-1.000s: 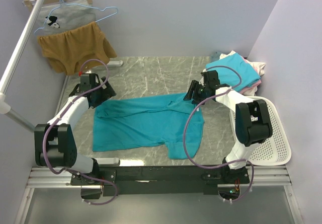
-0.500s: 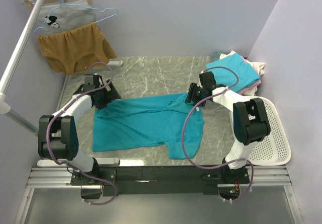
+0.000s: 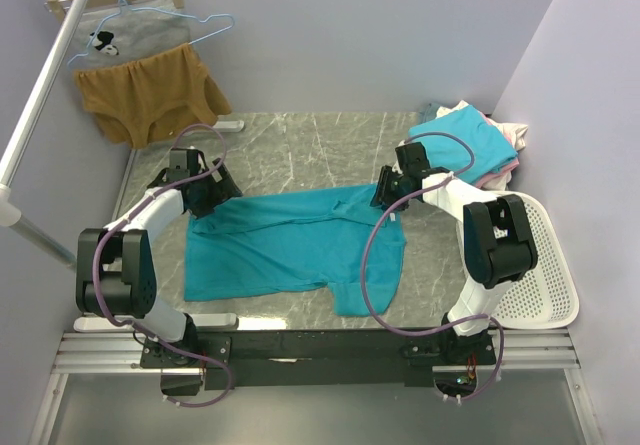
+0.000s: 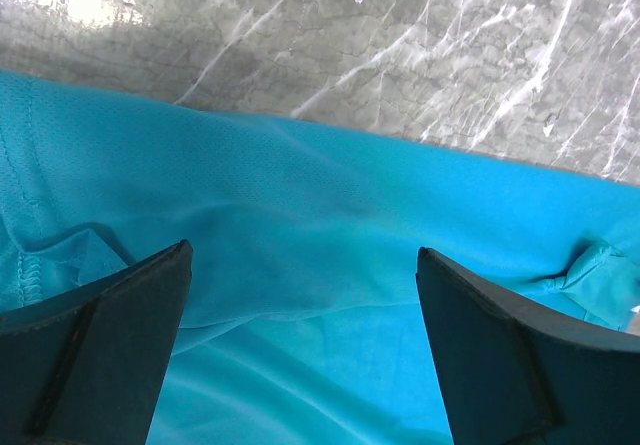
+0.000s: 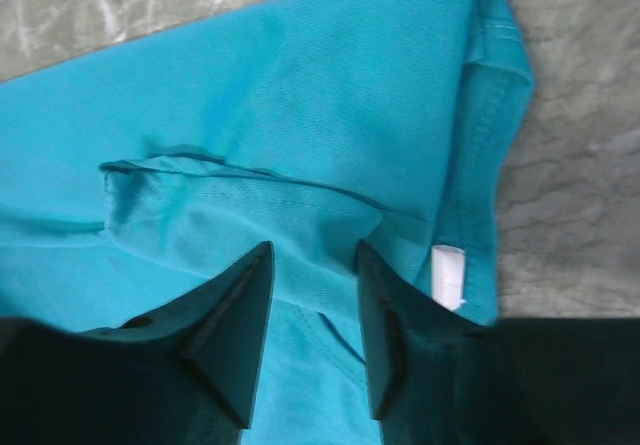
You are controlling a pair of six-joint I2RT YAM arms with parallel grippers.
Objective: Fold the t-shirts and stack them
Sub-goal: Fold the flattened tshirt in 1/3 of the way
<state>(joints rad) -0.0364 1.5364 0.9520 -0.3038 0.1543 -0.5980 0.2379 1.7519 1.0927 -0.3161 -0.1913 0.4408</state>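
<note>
Top external view showed a teal t-shirt (image 3: 280, 245) spread flat on the marble tabletop (image 3: 300, 145), reaching from the left tool (image 3: 205, 190) across to the right tool (image 3: 385, 190), with each tool low over one of its far corners. In the left wrist view that tool's fingers (image 4: 110, 335) stood wide apart just above the cloth, the shirt's far edge and bare tabletop lying ahead of them – nothing sat between them but flat fabric. In the right wrist view the fingers (image 5: 225, 335) stood only a narrow gap apart, straddling a raised fold of the shirt; whether they had pinched it could not be told. A small white label (image 5: 448, 275) lay just right of that tool, beside the shirt's stitched edge. Beyond and to the right of the right tool, a lighter turquoise t-shirt (image 3: 465, 140) topped a small heap of others. A white basket (image 3: 545, 265) sat nearer, to that arm's right.
</note>
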